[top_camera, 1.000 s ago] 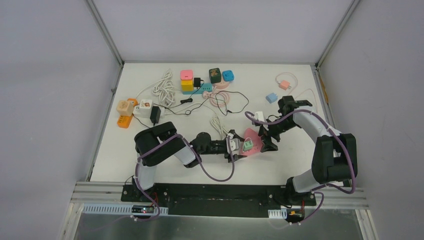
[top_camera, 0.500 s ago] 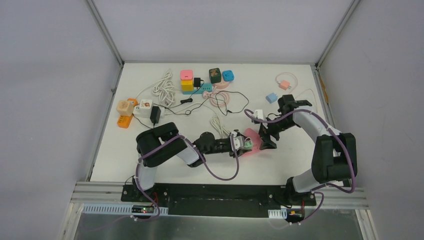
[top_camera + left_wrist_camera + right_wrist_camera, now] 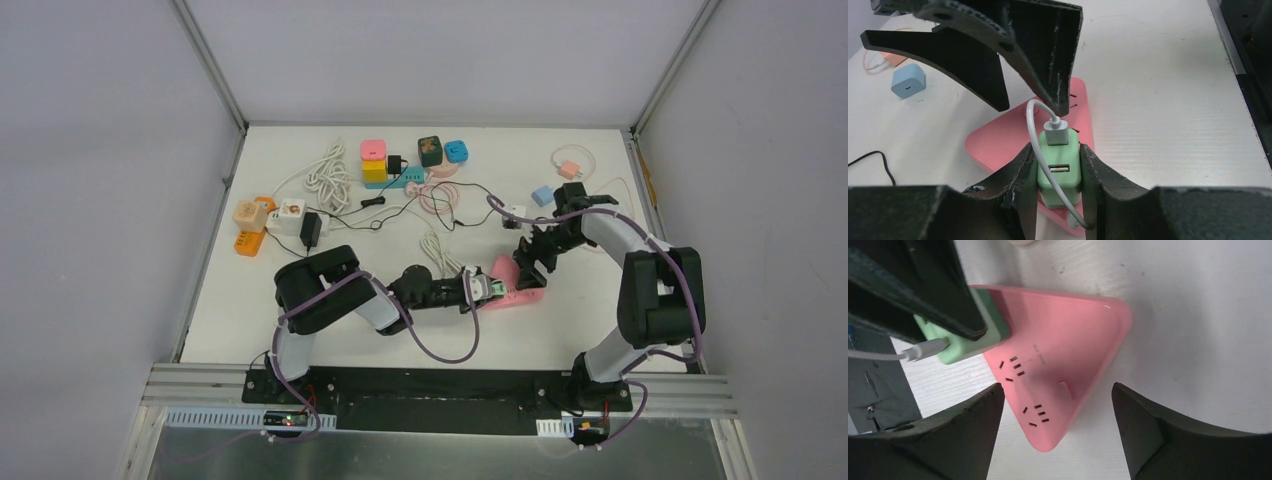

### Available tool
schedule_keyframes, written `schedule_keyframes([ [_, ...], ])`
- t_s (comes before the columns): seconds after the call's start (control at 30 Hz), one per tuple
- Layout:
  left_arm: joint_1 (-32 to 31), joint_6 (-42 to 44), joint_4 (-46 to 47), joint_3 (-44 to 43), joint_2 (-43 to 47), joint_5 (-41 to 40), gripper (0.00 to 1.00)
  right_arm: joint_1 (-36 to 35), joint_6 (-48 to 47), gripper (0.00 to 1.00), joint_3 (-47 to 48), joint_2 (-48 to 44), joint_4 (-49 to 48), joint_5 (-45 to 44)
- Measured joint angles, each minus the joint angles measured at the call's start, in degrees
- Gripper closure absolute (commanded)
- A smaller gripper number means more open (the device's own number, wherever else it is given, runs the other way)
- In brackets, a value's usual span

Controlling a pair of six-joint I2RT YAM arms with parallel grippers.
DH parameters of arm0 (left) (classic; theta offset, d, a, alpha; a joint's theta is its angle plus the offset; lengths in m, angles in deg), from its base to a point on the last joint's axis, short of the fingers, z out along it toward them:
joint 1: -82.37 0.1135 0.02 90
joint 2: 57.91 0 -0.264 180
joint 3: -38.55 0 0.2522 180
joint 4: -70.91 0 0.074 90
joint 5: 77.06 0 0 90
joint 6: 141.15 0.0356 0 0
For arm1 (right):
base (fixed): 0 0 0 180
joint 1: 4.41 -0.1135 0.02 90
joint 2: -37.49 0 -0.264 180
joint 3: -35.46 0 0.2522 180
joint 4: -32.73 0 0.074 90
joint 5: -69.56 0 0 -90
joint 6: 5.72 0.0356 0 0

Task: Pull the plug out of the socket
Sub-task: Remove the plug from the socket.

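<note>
A pink triangular socket (image 3: pixel 522 293) lies on the white table at centre right. A green plug (image 3: pixel 1059 172) with a white USB cable stands plugged into it. My left gripper (image 3: pixel 1058 150) is shut on the green plug, one finger pressed on each side. My right gripper (image 3: pixel 1057 387) is open just over the socket (image 3: pixel 1063 340), its fingers straddling one rounded corner without touching it. In the right wrist view the green plug (image 3: pixel 955 352) sits at the socket's left edge, partly covered by a left finger (image 3: pixel 948 295). In the top view the two grippers meet over the socket.
A blue charger (image 3: pixel 542 194) and an orange charger (image 3: pixel 570 170) lie behind the socket. Coloured cube sockets (image 3: pixel 373 160), a coiled white cable (image 3: pixel 328 175) and black cables fill the back. Orange and white sockets (image 3: pixel 255 225) sit at the left edge.
My left gripper has closed on the green plug. The right gripper has moved in over the socket's far corner, and the socket has shifted slightly right.
</note>
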Motion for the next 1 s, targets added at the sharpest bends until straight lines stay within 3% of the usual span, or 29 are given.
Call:
schedule_keyframes([
  [0.07, 0.0, 0.3, -0.1, 0.0, 0.0, 0.0, 1.0, 0.2, 2.6, 0.17, 1.1, 1.4, -0.5, -0.5],
  [0.47, -0.2, 3.2, 0.7, 0.6, 0.0, 1.0, 1.0, 4.4, 11.9, 0.16, 6.3, 9.0, 0.0, 0.7],
  [1.0, -0.8, 5.3, 1.0, 1.0, 0.0, 0.5, 1.0, 4.1, 13.7, 0.32, 7.8, 15.0, 3.1, 3.1],
])
